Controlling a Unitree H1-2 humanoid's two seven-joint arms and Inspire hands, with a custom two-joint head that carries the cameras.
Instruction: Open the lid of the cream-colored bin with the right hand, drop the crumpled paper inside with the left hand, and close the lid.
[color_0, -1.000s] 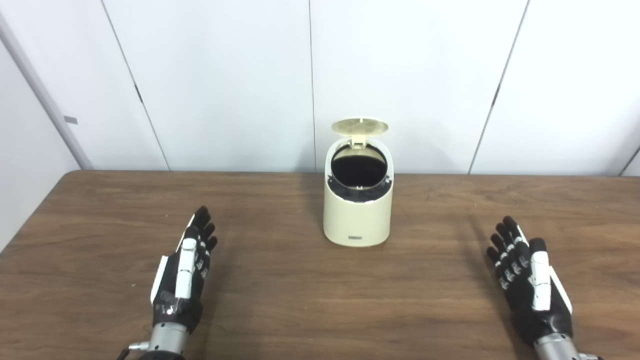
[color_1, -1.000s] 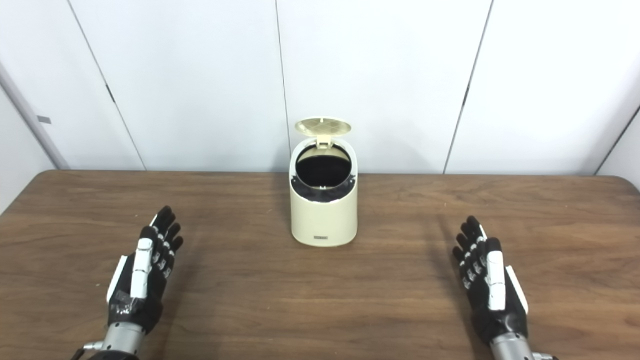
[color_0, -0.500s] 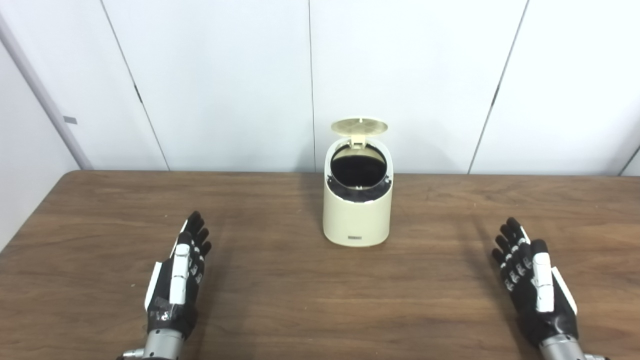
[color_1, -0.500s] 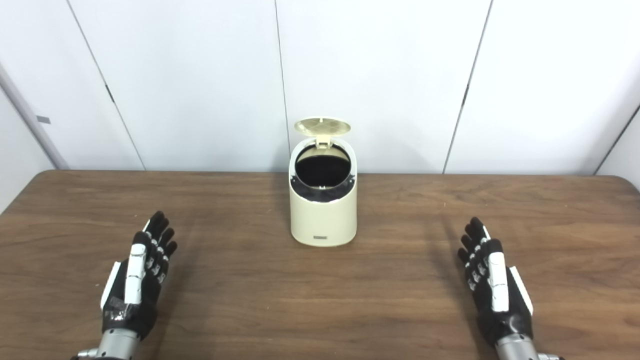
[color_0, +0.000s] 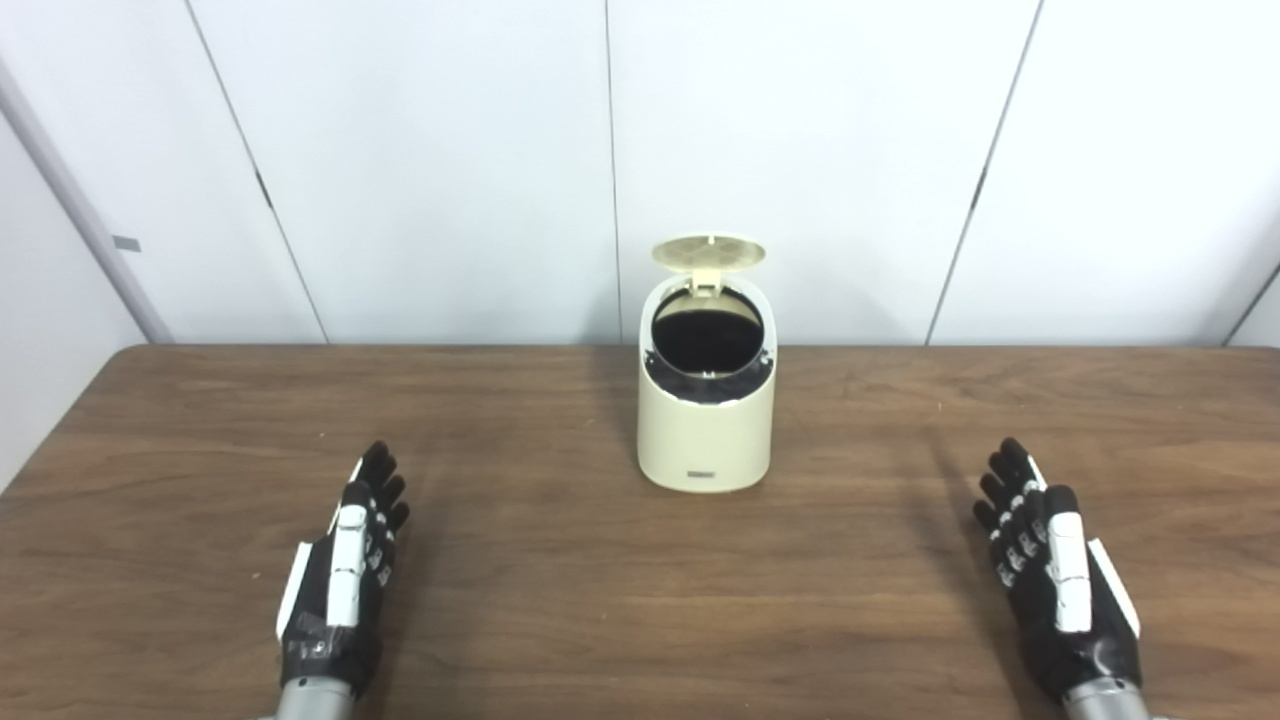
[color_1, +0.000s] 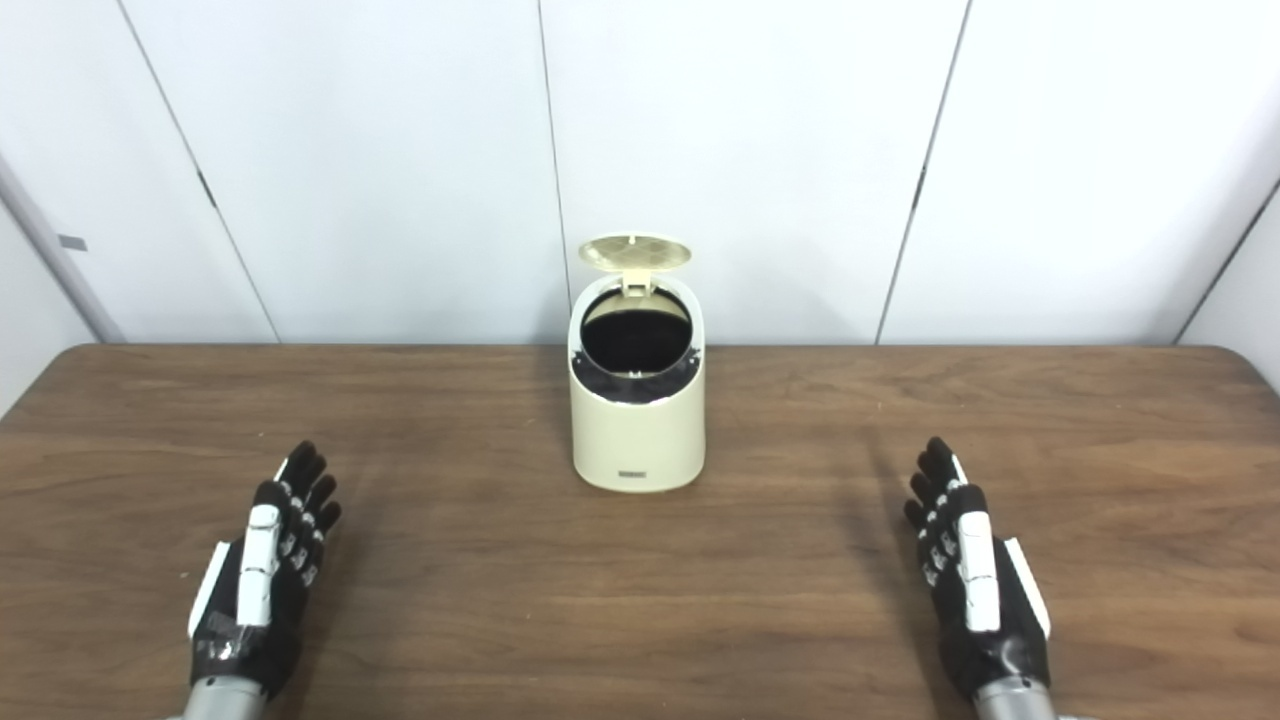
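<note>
With both hands, left hand (color_0: 338, 585) and right hand (color_0: 1056, 580), empty and fingers apart, the right should press the raised lid (color_0: 708, 252) of the cream-colored bin (color_0: 706, 430) down gently from above.

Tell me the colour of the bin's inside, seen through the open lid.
Black, or very dark, inside the cream bin below its raised lid; the right eye view shows it best.

both hands are black with white plates along the thumb and outer edge; the left hand (color_0: 335, 595) and right hand (color_0: 1055, 580) end in silver metal wrists.
</note>
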